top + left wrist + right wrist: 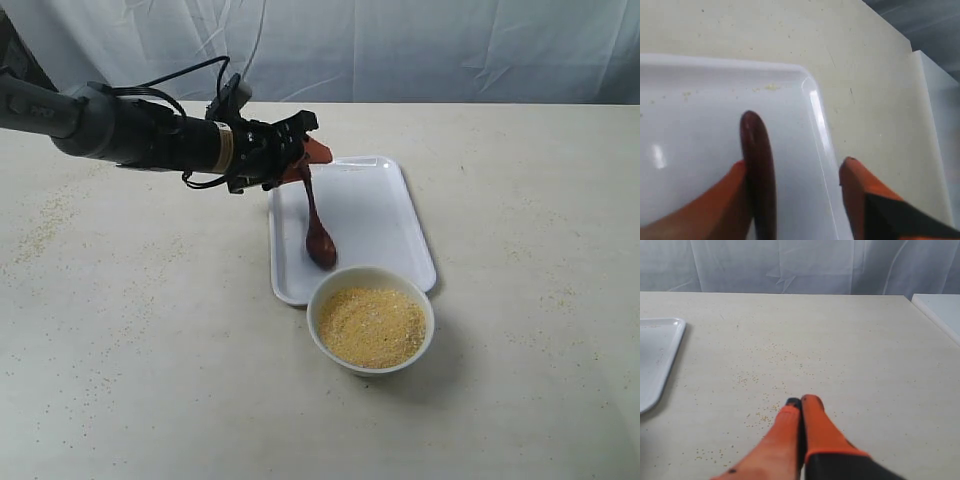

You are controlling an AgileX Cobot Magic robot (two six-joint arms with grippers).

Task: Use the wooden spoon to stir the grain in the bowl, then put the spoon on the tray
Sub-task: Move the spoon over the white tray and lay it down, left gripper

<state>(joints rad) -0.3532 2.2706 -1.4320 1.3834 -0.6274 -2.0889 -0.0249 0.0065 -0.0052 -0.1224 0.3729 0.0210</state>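
Placing step; left gripper point(305, 155) released; dark reddish-brown wooden spoon point(316, 225) leaning, scoop on white rectangular plastic tray point(385, 215); next: close on handle again; right gripper point(800, 401) clenched, empty.

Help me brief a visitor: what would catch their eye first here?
The dark wooden spoon stands out, slanting from the left gripper down to the white tray mid-table. At the tray's near edge sits the cream bowl, filled with yellow grain.
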